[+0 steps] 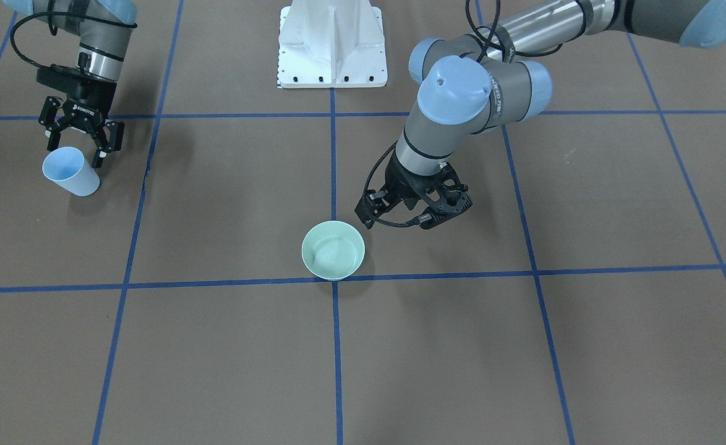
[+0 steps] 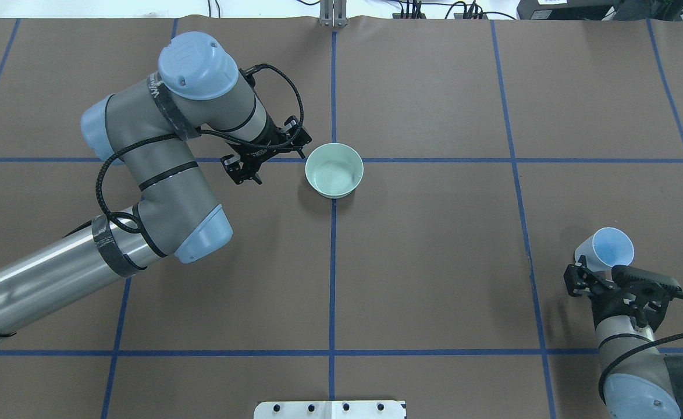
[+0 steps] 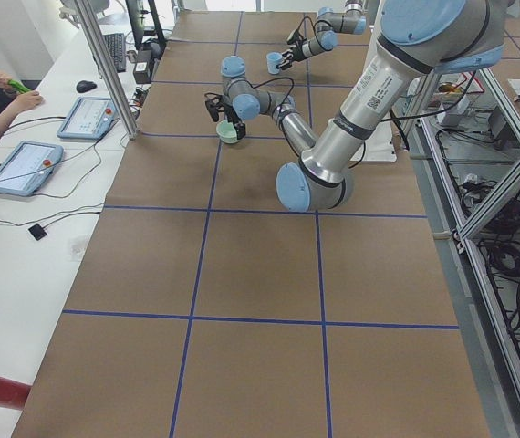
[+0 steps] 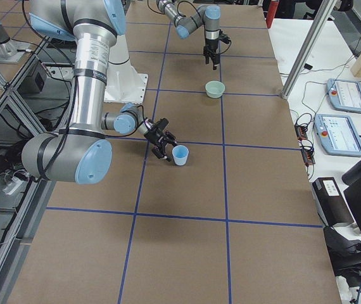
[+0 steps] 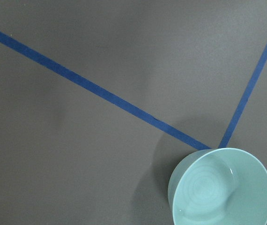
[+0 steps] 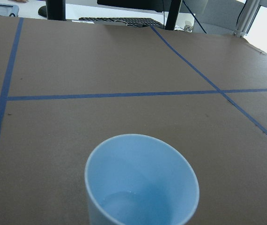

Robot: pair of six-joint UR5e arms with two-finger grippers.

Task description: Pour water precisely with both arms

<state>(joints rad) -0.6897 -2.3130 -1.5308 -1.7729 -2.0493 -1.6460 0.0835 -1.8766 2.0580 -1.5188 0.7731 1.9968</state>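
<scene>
Tabletop (image 1: 233, 204) brown, blue tape grid. Bowl (image 1: 311, 259) pale mint. Cup (image 1: 81, 182) light blue. Left arm (image 2: 161, 174), right arm (image 2: 626, 343) grey/silver, light-blue caps. Pedestal (image 1: 332, 43) white.

Left hand (image 1: 414, 209) points downward, jaws spread; right hand (image 1: 80, 147) likewise gapes.

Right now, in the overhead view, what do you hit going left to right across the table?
In order: left gripper → bowl → cup.
</scene>
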